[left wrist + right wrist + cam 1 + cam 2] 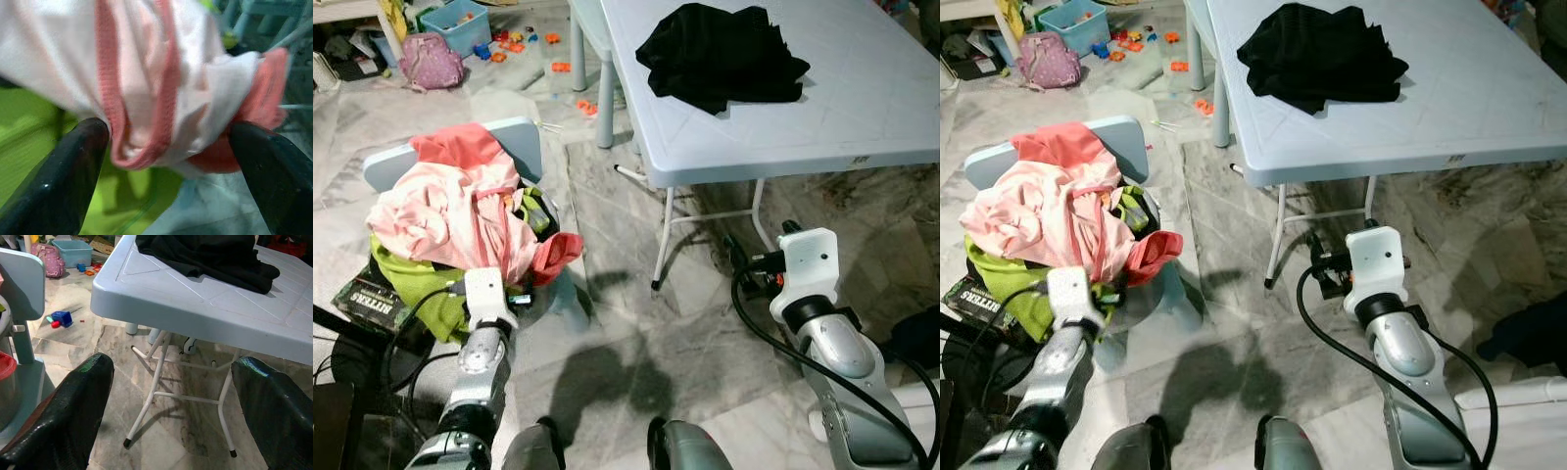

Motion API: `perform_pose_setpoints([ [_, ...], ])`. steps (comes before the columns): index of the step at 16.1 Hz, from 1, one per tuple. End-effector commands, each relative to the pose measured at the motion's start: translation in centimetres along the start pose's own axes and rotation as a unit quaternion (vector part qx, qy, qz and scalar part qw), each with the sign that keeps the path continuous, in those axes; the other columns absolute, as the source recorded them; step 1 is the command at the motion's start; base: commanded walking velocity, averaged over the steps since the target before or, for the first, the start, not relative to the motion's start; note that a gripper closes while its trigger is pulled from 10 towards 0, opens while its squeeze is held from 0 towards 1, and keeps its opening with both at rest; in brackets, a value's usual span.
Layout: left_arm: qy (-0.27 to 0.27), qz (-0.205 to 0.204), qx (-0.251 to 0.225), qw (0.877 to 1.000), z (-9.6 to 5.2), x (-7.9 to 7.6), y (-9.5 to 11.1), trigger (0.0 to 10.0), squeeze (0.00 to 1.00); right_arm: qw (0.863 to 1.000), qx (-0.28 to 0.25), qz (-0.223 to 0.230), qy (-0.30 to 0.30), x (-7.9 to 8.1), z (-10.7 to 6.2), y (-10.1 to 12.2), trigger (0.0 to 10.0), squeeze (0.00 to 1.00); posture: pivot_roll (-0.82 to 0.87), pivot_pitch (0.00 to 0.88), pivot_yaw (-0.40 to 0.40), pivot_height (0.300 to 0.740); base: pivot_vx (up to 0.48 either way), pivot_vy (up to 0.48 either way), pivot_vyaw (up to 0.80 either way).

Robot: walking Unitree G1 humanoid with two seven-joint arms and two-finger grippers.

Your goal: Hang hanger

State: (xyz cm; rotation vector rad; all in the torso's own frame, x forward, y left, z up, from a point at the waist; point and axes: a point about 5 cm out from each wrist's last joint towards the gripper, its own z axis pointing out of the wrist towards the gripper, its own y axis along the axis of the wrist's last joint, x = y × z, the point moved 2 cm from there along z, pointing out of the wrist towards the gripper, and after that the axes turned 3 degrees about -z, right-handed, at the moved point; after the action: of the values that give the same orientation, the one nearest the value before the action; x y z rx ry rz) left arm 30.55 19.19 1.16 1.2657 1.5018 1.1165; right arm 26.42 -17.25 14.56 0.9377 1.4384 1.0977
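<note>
I am holding the left gripper (166, 147) spread wide, its fingers bracketing a pink garment (460, 211) that is hanging off the pile on the small blue chair (514, 137), left of me. I cannot make out a hanger anywhere in that heap. The right gripper (171, 396), also spread and empty, is facing the folding table (862, 98), well away, so the left arm is the nearer one.
</note>
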Motion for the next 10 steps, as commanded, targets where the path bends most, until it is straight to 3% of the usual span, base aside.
perform_pose_setpoints([
  [1, 0.005, -0.008, 0.014, 1.000, -0.2, 0.1, -0.8, 10.0, 0.00, 1.000, 0.004, -0.006, 0.000, -0.2, -0.3, 0.0, 10.0, 0.00, -0.21, 0.180, -0.061, 0.740, 0.000, 0.000, 0.00],
  [2, 0.009, -0.012, 0.016, 1.000, -0.1, 0.3, -0.8, 4.5, 0.00, 1.000, 0.005, -0.007, 0.000, -0.2, -0.4, 0.0, 10.0, 0.00, -0.21, 0.180, -0.061, 0.740, 0.000, 0.000, 0.00],
  [3, 0.018, -0.024, 0.026, 0.999, 0.0, 0.6, -1.0, 0.0, 0.00, 1.000, 0.005, -0.008, 0.001, -0.2, -0.4, 0.0, 10.0, 0.00, -0.22, 0.183, -0.062, 0.740, 0.000, 0.000, 0.00],
  [10, 0.033, -0.037, 0.034, 0.998, 0.0, 1.1, -1.4, 0.0, 0.00, 1.000, 0.004, -0.015, 0.001, -0.1, -0.3, 0.1, 10.0, 0.00, -0.22, 0.181, -0.062, 0.740, 0.000, 0.000, 0.00],
])
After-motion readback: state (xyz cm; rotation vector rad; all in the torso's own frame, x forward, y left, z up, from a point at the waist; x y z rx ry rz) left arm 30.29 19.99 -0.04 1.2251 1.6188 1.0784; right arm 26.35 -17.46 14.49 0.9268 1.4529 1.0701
